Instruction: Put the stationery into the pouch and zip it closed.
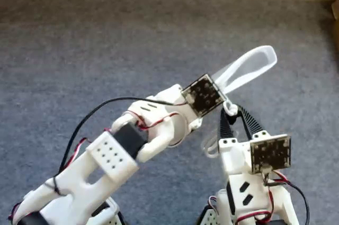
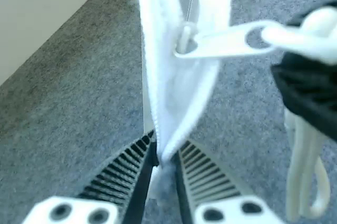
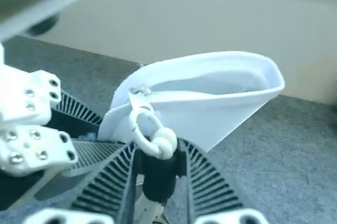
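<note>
Left gripper (image 2: 162, 154) pinches the pouch (image 3: 210, 103) end taut — right gripper (image 3: 158, 155) is clamped on the zipper pull (image 2: 221, 42). Looks set up for zipping.

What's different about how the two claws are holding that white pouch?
The left gripper pinches the pouch itself, on the zip edge at its end; the right gripper pinches a dark tab hung from the zip pull, not the fabric. The left arm lies stretched out at a slant; the right arm stands upright. Both grippers are shut on something.
</note>
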Controlling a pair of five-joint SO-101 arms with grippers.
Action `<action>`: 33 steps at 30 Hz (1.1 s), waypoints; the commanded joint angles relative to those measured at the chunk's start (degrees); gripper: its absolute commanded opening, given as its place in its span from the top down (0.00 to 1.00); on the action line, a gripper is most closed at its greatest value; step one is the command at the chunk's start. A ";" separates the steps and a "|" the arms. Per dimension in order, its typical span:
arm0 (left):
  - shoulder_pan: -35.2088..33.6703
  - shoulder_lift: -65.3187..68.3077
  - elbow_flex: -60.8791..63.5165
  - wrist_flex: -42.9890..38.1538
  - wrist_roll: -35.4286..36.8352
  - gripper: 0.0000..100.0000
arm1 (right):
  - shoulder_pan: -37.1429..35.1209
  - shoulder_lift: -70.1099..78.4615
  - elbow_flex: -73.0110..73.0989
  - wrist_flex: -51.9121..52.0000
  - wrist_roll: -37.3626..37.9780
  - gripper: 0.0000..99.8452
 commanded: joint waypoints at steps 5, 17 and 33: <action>-1.63 -9.98 0.84 6.59 -0.88 1.00 | -1.01 -0.31 -4.70 1.19 0.00 0.99; -1.10 -23.60 11.12 6.42 -0.62 0.96 | -5.85 -0.22 -4.26 5.32 0.18 0.99; -1.19 -36.26 14.90 6.42 5.27 0.82 | -8.84 -0.13 -4.00 6.99 0.09 0.99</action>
